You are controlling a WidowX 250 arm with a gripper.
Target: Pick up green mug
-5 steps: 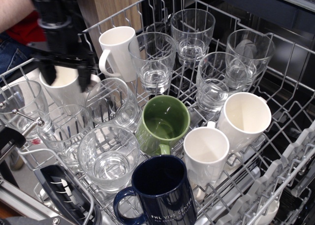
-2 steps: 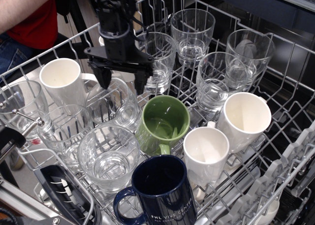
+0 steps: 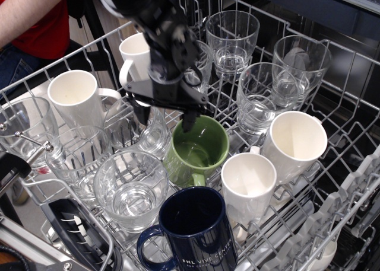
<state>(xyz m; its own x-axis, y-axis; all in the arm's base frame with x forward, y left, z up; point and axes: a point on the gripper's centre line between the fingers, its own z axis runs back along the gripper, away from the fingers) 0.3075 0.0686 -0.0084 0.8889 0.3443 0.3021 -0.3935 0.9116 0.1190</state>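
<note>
The green mug (image 3: 199, 152) stands tilted in the middle of the dishwasher rack (image 3: 350, 182), its opening up and its handle toward the front. My black gripper (image 3: 165, 117) hangs open just above and to the left of the mug. Its right finger (image 3: 189, 120) is over the mug's far left rim; its left finger (image 3: 142, 113) is over a glass. It holds nothing.
A dark navy mug (image 3: 196, 229) stands in front of the green one. White mugs stand at right (image 3: 294, 143), front right (image 3: 248, 185), left (image 3: 76, 99) and back (image 3: 135, 57). Several clear glasses fill the rack. A person in red (image 3: 35, 16) stands at the back left.
My gripper has moved from the back left of the rack rightward and forward, and now hangs over the green mug's far left rim. It stays open.
</note>
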